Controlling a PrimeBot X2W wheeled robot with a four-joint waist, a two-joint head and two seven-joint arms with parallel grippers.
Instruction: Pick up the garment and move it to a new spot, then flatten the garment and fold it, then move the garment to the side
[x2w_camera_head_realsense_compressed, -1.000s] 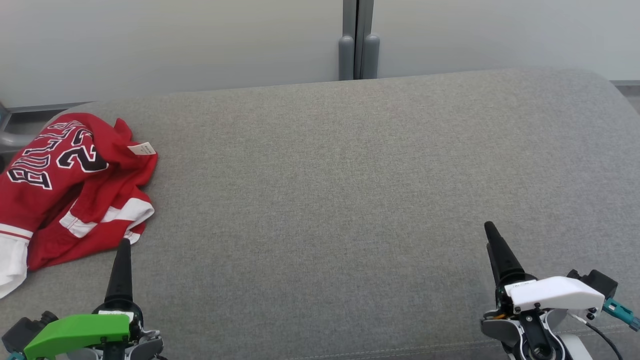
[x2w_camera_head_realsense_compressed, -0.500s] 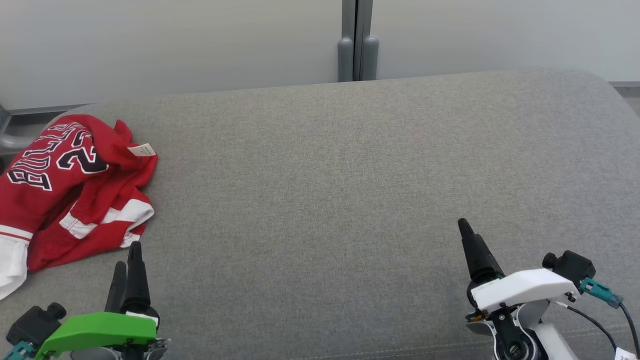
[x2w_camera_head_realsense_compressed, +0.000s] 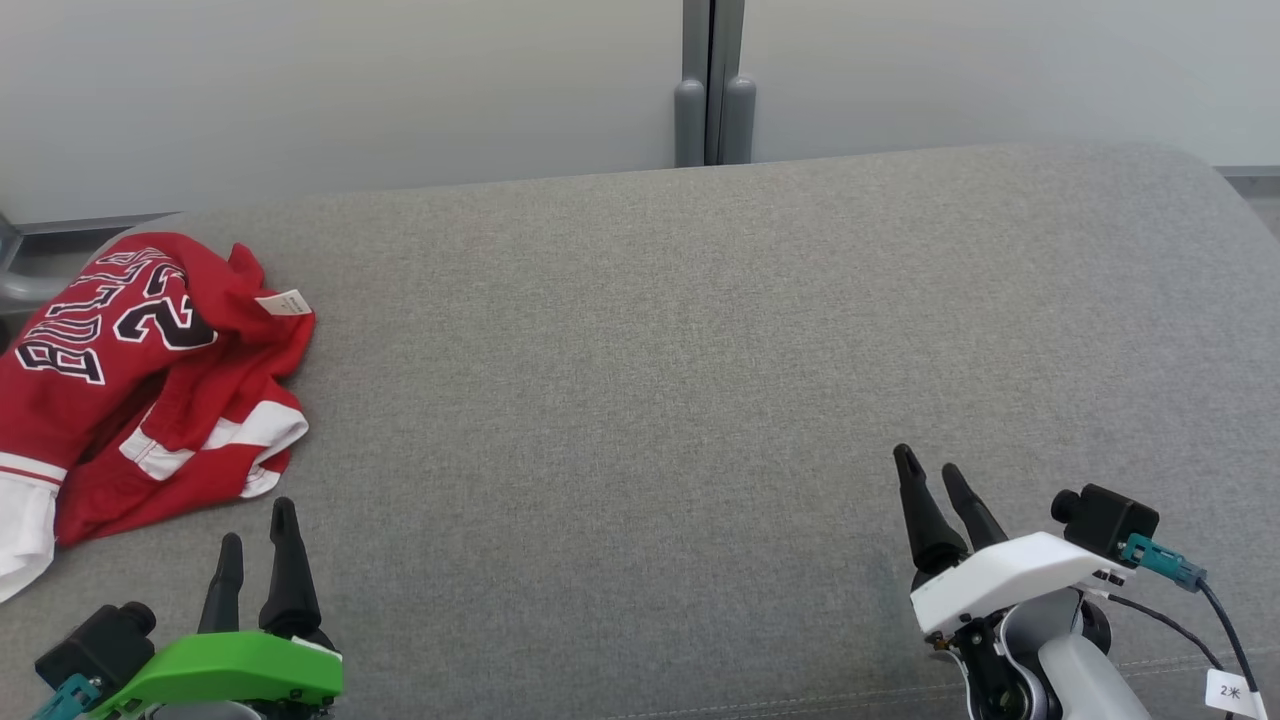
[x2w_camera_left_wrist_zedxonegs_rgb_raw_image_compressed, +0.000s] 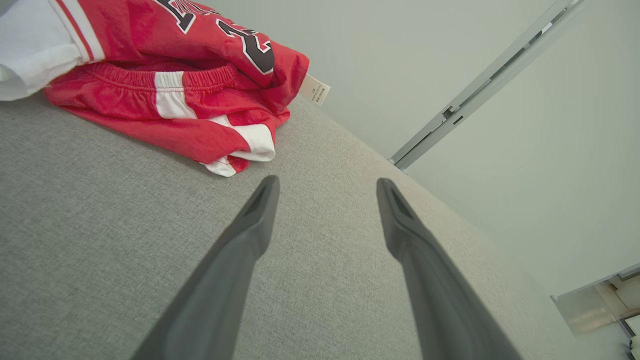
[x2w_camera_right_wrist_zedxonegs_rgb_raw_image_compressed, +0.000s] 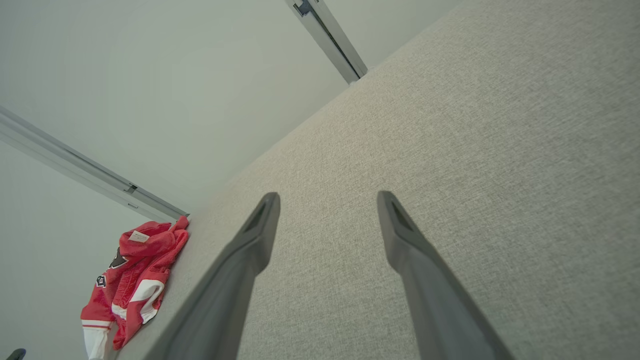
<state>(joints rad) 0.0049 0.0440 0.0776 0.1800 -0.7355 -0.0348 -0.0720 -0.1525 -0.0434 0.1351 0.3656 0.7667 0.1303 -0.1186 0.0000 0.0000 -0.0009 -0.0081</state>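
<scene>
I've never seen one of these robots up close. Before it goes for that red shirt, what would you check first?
1. Is the left gripper open and empty: ok.
2. Is the right gripper open and empty: ok.
3. Is the red shirt in sight: ok, it lies crumpled at the left end of the grey cushion.
4. Is the way from the left gripper to the shirt's near edge free: ok, there is only cushion between them.
5. Is there room to lay the shirt out: ok, the middle of the cushion is bare.
6. Does the shirt's white part hang over the cushion's edge: cannot tell.
</scene>
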